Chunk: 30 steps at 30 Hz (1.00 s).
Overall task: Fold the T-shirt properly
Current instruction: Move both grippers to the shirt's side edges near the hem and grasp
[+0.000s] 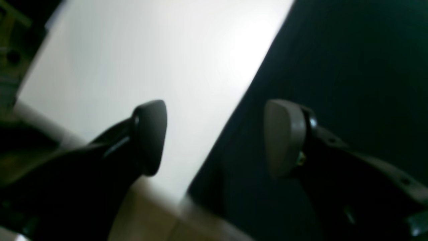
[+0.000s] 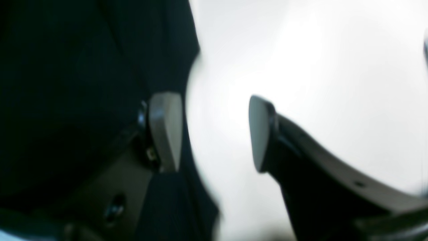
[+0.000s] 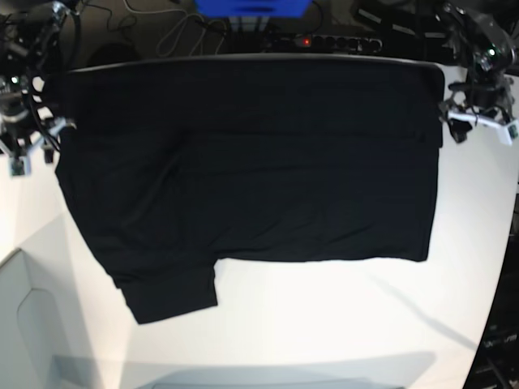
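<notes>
In the left wrist view, the left tool is open, with nothing between its tips. Under it is the side of the black T-shirt, next to the bare white top of the bench. This picture is blurry. The cloth looks soft and thin, so it should bend easily and won't break. I think a pinch right on its edge would work best. The end of the bench is close here, so the arm should be careful not to drag cloth over it.

In the right wrist view, the right tool is open too, and it holds nothing. One tip is over the black cloth and the other is over the white. The edge of the shirt runs between them, so it could be a good place to grab. One thin layer may slip out if the pinch is too small.

In the base view, the T-shirt lies flat and wide on the bench, with one sleeve sticking out near the bottom left. It is probably light, but so big that the middle may sag or wrinkle if just one corner is pulled. Two hands lifting together should keep it neater. Its far side is right by the back edge of the bench. There is more white room in front, so folding toward that side looks safer.
</notes>
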Each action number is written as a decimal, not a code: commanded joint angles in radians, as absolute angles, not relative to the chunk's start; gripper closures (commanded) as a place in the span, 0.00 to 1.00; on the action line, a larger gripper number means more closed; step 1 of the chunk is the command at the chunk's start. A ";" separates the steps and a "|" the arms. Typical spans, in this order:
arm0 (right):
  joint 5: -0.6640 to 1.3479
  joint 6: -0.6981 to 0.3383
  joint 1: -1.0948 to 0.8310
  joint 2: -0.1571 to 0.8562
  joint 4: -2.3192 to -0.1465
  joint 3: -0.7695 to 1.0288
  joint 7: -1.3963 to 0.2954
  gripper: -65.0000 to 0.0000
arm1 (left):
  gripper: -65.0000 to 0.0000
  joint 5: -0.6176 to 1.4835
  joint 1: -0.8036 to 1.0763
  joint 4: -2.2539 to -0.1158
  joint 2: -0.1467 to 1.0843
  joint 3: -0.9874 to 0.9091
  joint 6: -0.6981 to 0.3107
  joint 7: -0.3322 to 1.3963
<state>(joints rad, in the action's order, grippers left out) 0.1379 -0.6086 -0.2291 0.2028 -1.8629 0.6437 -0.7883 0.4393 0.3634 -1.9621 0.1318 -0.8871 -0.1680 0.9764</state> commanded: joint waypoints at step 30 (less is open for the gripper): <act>0.139 -0.490 0.616 0.354 -0.518 0.183 -0.213 0.49 | 0.33 0.246 -0.466 -0.868 0.325 -0.354 -0.154 0.430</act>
<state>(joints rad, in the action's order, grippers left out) 0.1349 -0.4911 0.5880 0.3450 -0.5083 0.1818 -0.2142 0.2382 -0.4332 -0.8471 0.3084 -0.3508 -0.1513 0.4557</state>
